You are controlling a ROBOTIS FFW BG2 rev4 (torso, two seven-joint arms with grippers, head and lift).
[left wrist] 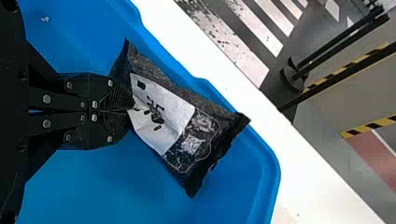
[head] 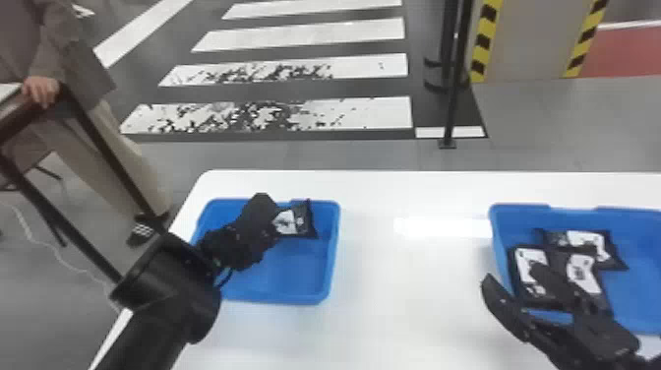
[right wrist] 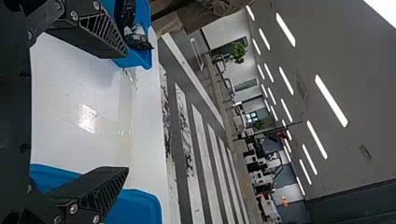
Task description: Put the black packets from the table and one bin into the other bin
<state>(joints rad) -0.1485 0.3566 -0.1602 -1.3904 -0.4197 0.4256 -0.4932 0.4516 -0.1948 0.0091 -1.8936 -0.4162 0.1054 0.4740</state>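
Note:
Over the left blue bin (head: 300, 275), my left gripper (head: 280, 224) is shut on a black packet (head: 300, 221) with a white label. The left wrist view shows the closed fingers of my left gripper (left wrist: 128, 110) pinching one edge of that packet (left wrist: 163, 116) above the blue bin (left wrist: 93, 182). Several black packets (head: 583, 273) lie in the right blue bin (head: 634, 300). My right gripper (head: 511, 280) stands open at that bin's near left side, its fingers spread; in the right wrist view nothing is between the tips of my right gripper (right wrist: 126, 109).
Both bins stand on a white table (head: 408, 295), with a wide stretch of tabletop between them. Beyond the table's far edge stands a thin black post (head: 455, 78) on the floor. A dark frame (head: 93, 133) stands at the left.

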